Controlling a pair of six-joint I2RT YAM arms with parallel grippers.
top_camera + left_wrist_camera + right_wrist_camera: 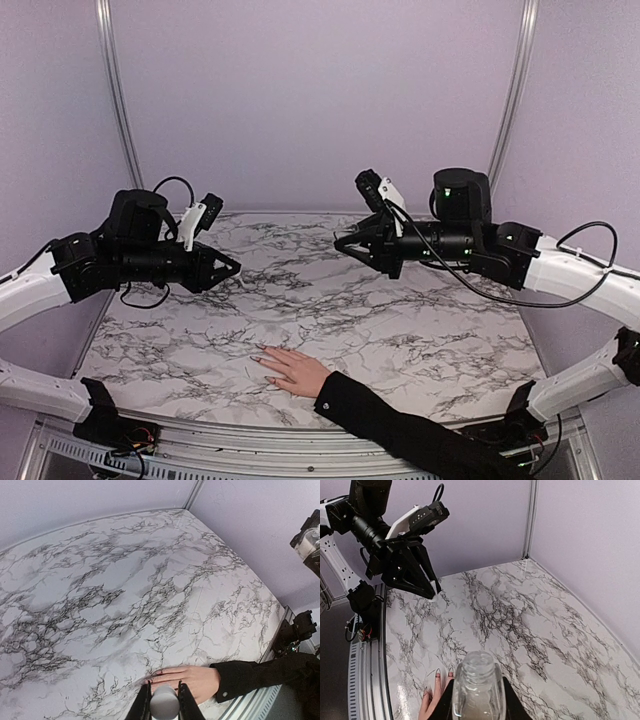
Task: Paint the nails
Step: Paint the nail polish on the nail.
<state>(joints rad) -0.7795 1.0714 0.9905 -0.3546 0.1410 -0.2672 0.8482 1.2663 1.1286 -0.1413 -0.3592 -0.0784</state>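
Our raised left hand (233, 268) clamped a white cylinder (164, 705), right hand (345, 243) a glass bottle (478, 690); the nails (438, 672) pointed leftward.

Open: table (420, 340) middle, between left end effector (232, 267) and right end effector (342, 243).
Obstacle: hand (295, 372) and sleeve (400, 425), lower centre.

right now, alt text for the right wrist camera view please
A clear glass bottle fills the bottom centre, clamped in the right gripper, above a pale hand lying on the marble table. Opposite, the left gripper pinches a small white piece.
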